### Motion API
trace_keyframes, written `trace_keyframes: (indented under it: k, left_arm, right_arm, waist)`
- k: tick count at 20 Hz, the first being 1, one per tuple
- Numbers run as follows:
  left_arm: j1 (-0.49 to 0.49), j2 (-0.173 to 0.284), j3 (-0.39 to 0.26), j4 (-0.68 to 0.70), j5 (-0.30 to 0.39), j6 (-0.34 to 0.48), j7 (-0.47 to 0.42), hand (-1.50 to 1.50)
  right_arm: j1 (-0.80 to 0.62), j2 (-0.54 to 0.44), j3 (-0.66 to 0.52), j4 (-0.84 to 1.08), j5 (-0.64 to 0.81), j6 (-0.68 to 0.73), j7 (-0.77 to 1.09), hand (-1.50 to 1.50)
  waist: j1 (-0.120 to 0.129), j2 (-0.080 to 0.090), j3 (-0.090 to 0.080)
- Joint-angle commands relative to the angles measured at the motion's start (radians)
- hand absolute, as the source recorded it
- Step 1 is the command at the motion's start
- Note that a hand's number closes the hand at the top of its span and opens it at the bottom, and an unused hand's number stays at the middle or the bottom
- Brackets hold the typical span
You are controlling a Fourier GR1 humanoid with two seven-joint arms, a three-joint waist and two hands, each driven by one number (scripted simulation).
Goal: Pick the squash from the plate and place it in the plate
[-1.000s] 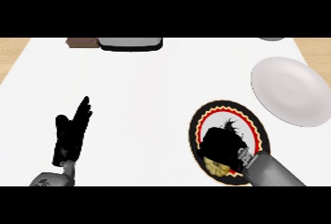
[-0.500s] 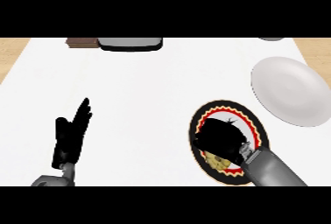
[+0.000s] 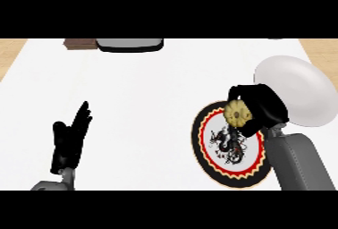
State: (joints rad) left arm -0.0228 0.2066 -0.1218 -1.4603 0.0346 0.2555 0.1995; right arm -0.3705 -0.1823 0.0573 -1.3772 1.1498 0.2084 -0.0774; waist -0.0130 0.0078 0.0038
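Squash, pale yellow and ribbed, sits in the right hand, whose fingers are curled round it. It hangs above the upper right rim of the patterned plate, clear of its surface and just short of the plain white plate.

Head view, the only view: the left hand rests open near the lower left, fingers straight.

Risks, as judged: much of the squash shows outside the fingers, so it could slip during the carry. Released too early, it would fall on the counter between the plates. The forearm could also nudge the patterned plate.
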Motion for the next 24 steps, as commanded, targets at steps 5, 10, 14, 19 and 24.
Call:
trace_keyframes:
  k: [5, 10, 14, 19, 24]
  left_arm:
    - [0.002, -0.002, 0.005, 0.005, -0.001, -0.007, 0.0, 0.0]
    - [-0.07, -0.008, 0.005, 0.034, -0.032, -0.002, 0.043, 0.0]
    - [0.006, 0.006, 0.016, -0.052, -0.005, -0.043, 0.047, 0.0]
    - [-0.026, -0.022, 0.017, 0.013, -0.037, -0.038, 0.007, 0.0]
    - [-0.039, -0.055, 0.01, 0.019, -0.05, -0.031, 0.019, 0.0]
  right_arm:
    - [-0.089, 0.041, -0.259, -0.052, -0.072, -0.248, 0.155, 1.5]
    - [-0.118, -0.019, -0.344, 0.015, -0.084, -0.308, 0.179, 1.5]
    - [-0.186, -0.06, -0.393, 0.166, -0.098, -0.355, 0.197, 1.5]
    - [-0.288, -0.182, -0.465, 0.353, -0.158, -0.355, 0.161, 1.5]
    - [-0.332, -0.268, -0.488, 0.571, -0.177, -0.399, 0.063, 1.5]
  waist:
    - [0.007, -0.008, -0.003]
    - [0.012, -0.006, -0.004]
    - [0.024, -0.006, -0.003]
    - [0.023, -0.005, -0.004]
    - [0.025, -0.003, -0.003]
